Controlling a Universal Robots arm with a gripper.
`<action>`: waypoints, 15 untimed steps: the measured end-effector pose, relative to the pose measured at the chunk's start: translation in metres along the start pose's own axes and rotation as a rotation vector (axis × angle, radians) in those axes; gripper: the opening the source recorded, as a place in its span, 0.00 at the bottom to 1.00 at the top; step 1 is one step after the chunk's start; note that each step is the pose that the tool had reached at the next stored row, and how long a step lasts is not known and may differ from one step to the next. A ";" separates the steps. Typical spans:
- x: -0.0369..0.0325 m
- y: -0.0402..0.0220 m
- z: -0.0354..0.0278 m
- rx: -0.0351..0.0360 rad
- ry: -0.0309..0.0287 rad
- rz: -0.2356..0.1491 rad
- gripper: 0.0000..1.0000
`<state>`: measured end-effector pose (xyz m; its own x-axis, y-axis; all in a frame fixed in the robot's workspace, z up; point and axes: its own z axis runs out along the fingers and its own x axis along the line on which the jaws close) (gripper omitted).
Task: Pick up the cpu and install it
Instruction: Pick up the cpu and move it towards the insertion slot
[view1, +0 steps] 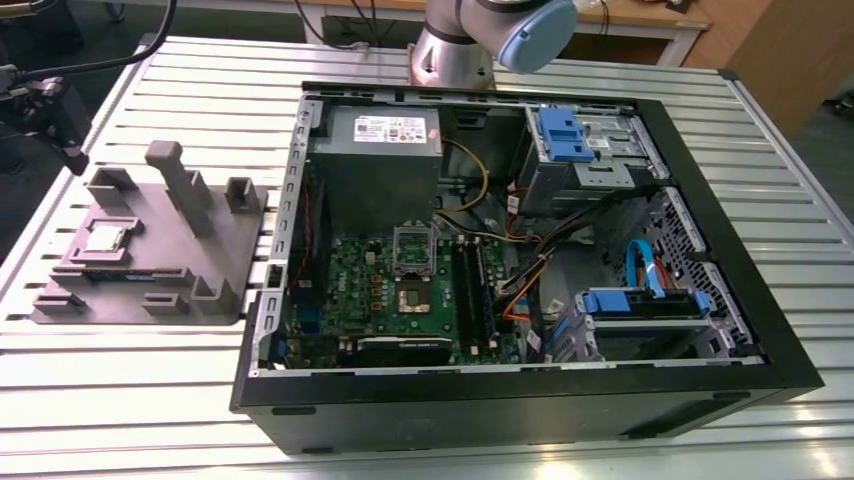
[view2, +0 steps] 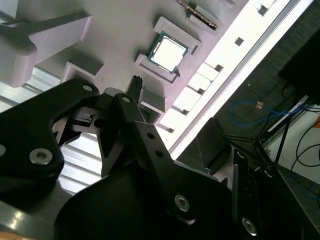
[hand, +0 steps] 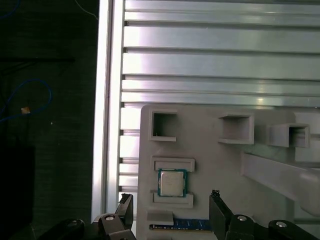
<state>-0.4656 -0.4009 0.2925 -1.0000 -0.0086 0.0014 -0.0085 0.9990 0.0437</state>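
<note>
Slatted table (hand: 220, 55), cpu (hand: 172, 182), tool (hand: 172, 195) half cropped

ribbed metal table (view1: 174, 90) spreads wide in the exterior view, light glaring off its slats. wooden cabinet (view1: 787, 50) sits off at the exterior view's right. in the first wrist view, dark floor (hand: 50, 150) runs beside the table edge.

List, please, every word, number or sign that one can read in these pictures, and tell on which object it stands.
No text here can be read as words or numbers.
power-supply box: its white label carries dark print, too small to read.
cpu: faint marks on the metal top in the first wrist view, too blurred to read.
</note>
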 end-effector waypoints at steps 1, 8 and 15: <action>0.0000 0.0000 0.0005 -0.0001 -0.0001 0.000 0.71; 0.0000 -0.0004 0.0042 0.0002 0.0003 0.000 0.71; 0.0000 -0.0005 0.0056 -0.0001 -0.0002 0.000 0.71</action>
<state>-0.4656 -0.4012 0.2869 -1.0000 -0.0086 0.0011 -0.0085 0.9990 0.0439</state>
